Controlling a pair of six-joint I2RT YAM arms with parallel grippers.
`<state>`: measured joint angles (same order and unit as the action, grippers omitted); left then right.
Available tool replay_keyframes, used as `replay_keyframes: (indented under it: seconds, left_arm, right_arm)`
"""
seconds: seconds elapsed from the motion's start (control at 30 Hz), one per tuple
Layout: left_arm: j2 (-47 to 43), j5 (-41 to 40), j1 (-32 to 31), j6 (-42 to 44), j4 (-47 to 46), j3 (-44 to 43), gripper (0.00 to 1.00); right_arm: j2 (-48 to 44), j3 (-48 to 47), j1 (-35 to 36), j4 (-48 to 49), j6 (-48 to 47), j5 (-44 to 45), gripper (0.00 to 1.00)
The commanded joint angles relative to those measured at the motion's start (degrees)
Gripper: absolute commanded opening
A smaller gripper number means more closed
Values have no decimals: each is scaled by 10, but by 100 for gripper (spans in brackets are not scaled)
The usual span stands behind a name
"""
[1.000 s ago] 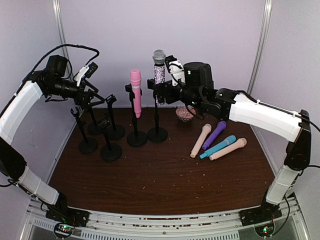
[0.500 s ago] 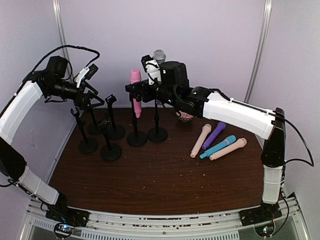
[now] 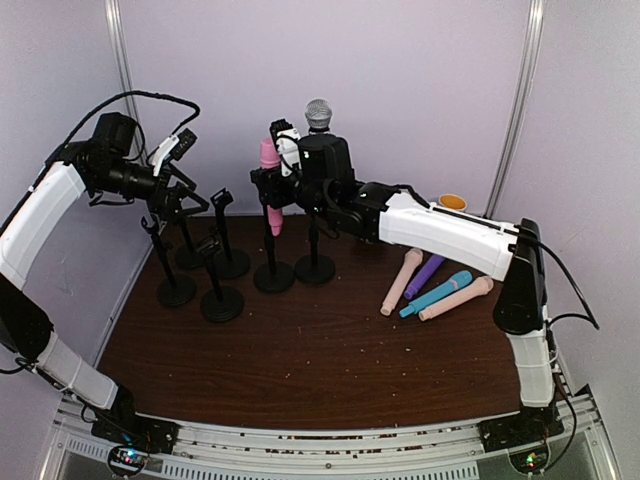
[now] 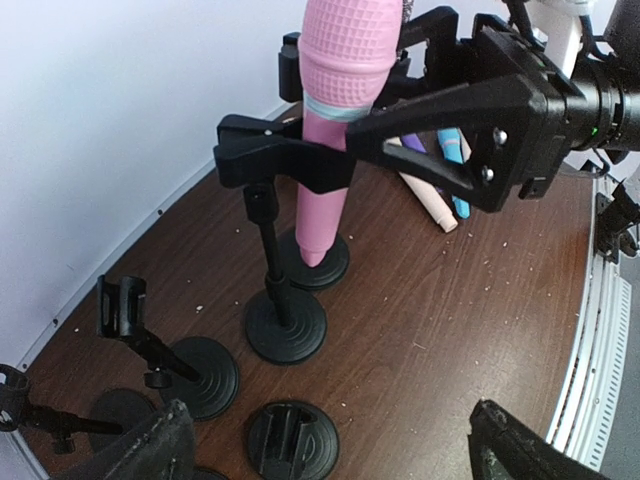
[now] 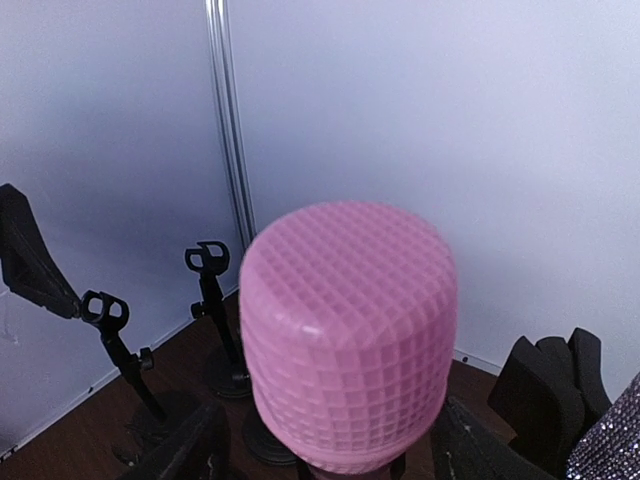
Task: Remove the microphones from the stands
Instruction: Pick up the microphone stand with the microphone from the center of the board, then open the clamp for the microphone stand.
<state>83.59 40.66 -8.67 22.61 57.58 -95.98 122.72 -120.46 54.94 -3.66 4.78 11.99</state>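
Observation:
A pink microphone (image 3: 267,155) stands upright in the clip of a black stand (image 3: 273,277) at the back middle of the table. My right gripper (image 3: 268,188) is open, one finger on each side of the microphone's upper body. In the right wrist view the pink grille head (image 5: 345,335) fills the space between the fingers (image 5: 190,450). The left wrist view shows the microphone (image 4: 335,120) with the right gripper (image 4: 385,85) around it. My left gripper (image 3: 180,175) is open and empty, high at the left over the empty stands; it also shows in the left wrist view (image 4: 330,460).
A silver glitter microphone (image 3: 318,115) stands in a second stand (image 3: 315,268) right of the pink one. Several empty black stands (image 3: 222,303) crowd the back left. Several loose microphones (image 3: 437,290) lie at the right. An orange bowl (image 3: 452,201) sits behind the right arm.
My right arm has swung left from the silver microphone to the pink one, and its fingers now straddle it. The left arm has not moved.

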Motion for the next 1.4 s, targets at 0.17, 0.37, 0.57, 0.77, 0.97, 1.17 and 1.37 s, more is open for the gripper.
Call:
replay_keyframes:
  seconds: [0.17,0.37,0.57,0.77,0.97,1.17,1.37]
  left_arm:
    - [-13,-4,3,14,-4,16,97]
    - [-21,1,3,19,-4,31,98]
    - [-24,5,3,22,1,40,98]
    - [-17,16,2,-11,1,29,98]
    - [-20,48,-8,-7,0,33,98]
    - [-29,97,-26,18,0,59,98]
    - [-71,129,-75,131,15,117,98]
  right_arm:
    - [18,-32,-2,33,17,20,47]
    - [2,-29,-1,29,19,2,35]
    - [-48,7,0,39,17,-37,22]
    - [-111,59,3,40,16,-86,21]
    - [-173,133,6,48,17,-145,19]
    - [-241,235,23,89,-1,-188,16]
    - [-301,370,32,181,-12,-224,7]
